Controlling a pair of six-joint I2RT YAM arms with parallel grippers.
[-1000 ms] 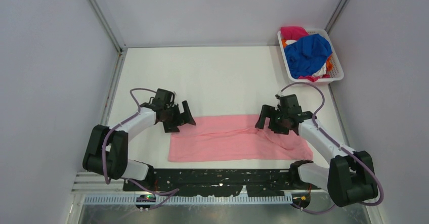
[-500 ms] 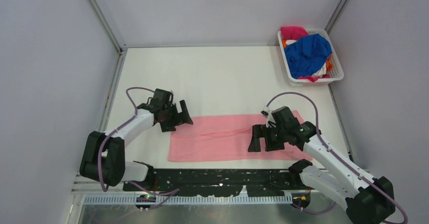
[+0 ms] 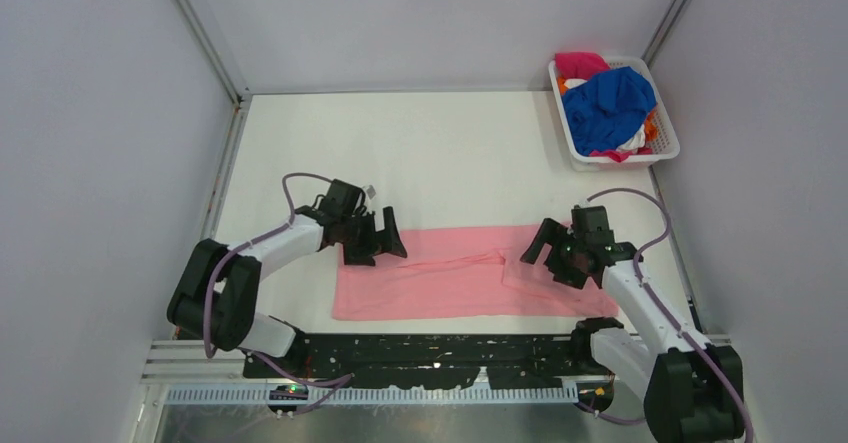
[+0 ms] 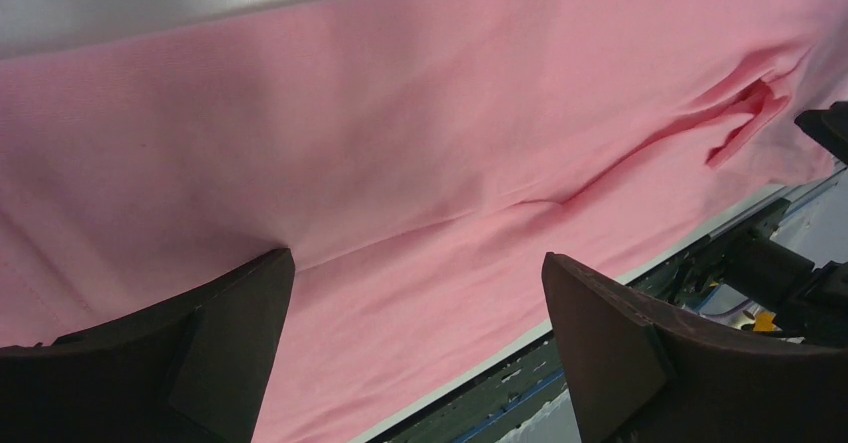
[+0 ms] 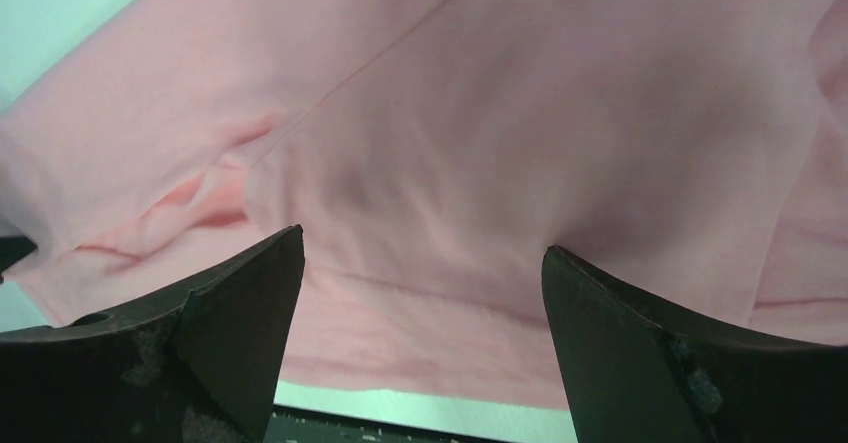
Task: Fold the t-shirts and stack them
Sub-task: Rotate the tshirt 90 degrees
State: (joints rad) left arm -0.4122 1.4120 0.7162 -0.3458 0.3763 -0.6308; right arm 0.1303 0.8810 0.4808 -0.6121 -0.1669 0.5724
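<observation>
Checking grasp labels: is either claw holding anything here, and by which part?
Nothing is held: left claw and right claw both stand open over the pink t-shirt, no cloth pinched.

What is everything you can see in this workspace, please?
Light pink cloth t-shirt: one, pink, folded flat, table's near half.
White plastic mesh basket: one, white, far right corner.
Royal blue t-shirt: one, blue, topmost in the basket.
Magenta cloth, orange cloth, white cloth: counts unclear, in the basket beneath the blue.
White table: one, white.
Left gripper: black, open, over the pink shirt's left end.
Right gripper: black, open, over its right end.
</observation>
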